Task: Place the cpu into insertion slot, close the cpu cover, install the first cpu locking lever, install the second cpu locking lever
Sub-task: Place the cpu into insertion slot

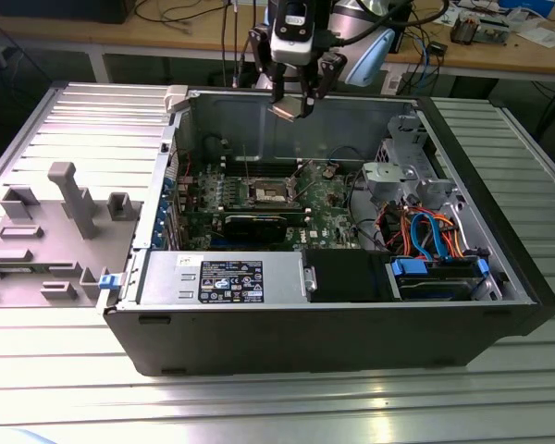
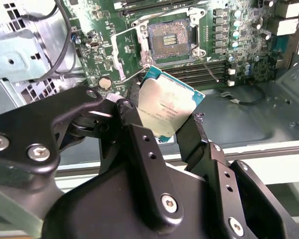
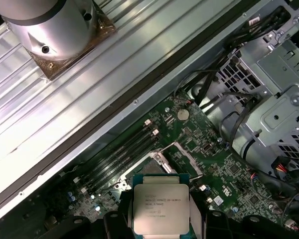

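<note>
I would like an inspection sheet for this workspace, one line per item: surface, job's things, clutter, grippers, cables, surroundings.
Surface: ribbed metal table; an open computer case lies on it.
Job's things: cpu held tilted in the air above the case; insertion slot on the green motherboard uncovered and empty.
Clutter: grey fixture tray on the table, at the exterior view's left of the case.
Grippers: gripper shut on the cpu, above the case, not touching the board.
Cables: orange and blue cables bundled inside the case at the exterior view's right.
Surroundings: wooden workbench behind the table, with loose items on it.
</note>
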Controlling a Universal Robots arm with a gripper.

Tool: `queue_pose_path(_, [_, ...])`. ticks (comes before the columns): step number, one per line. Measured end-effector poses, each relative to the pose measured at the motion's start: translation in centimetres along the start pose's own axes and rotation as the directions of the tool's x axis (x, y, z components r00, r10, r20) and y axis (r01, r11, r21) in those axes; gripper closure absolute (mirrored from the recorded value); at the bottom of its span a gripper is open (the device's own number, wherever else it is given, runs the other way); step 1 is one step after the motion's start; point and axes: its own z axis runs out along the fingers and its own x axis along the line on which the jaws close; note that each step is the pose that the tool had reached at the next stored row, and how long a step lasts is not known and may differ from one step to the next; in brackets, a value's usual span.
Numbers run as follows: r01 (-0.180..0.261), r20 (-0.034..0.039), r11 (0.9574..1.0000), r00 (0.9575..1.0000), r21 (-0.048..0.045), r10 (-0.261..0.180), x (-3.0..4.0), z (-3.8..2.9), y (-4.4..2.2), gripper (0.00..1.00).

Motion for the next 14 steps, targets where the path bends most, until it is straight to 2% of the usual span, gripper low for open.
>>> queue_pose_path(6, [-0.047,0.0043,0.9989,0.9989,-0.0008,0.047,-0.02,0.03,0.00,0.46])
queue_pose_path(14, [-0.050,0.0045,0.9987,0.9987,-0.0009,0.050,-0.02,0.03,0.00,0.46])
